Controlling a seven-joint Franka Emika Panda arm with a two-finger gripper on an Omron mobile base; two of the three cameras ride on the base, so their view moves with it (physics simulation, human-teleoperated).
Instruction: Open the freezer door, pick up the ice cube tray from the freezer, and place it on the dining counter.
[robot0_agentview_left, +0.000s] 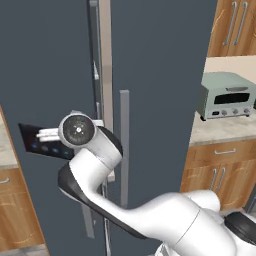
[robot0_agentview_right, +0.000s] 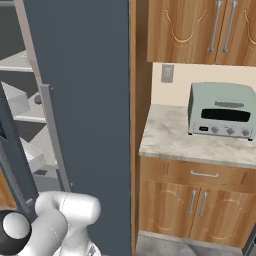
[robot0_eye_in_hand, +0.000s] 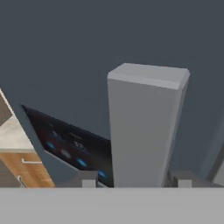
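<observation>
Hand view puts the tool (robot0_eye_in_hand: 136, 179) right at the grey vertical bar handle (robot0_eye_in_hand: 144, 127) of the freezer door (robot0_eye_in_hand: 87, 52): the bar rises between the two light grey fingertips (robot0_eye_in_hand: 89, 178), one on each side of it. The jaws stand part open and straddle the bar; whether the pads actually press on it I cannot tell. Beside the handle, on the slate-blue door face, lies the black control panel (robot0_eye_in_hand: 70, 144) with its blue lights.

Left base view shows the white arm bent upward in front of the fridge, its wrist at the level of the control panel (robot0_agentview_left: 37, 142), with the door's face to the left of the arm. Just right of the wrist stands the grey handle of the plain door (robot0_agentview_left: 124, 145). A narrow gap runs between the two doors.

Right base view looks past the plain slate-blue door (robot0_agentview_right: 85, 100) into the freezer (robot0_agentview_right: 25, 110), where light grey shelves and white bins show at the left edge. Further right, a pale green toaster oven (robot0_agentview_right: 222, 112) sits on the marbled desk (robot0_agentview_right: 165, 135) above wooden cabinets (robot0_agentview_right: 190, 200).
</observation>
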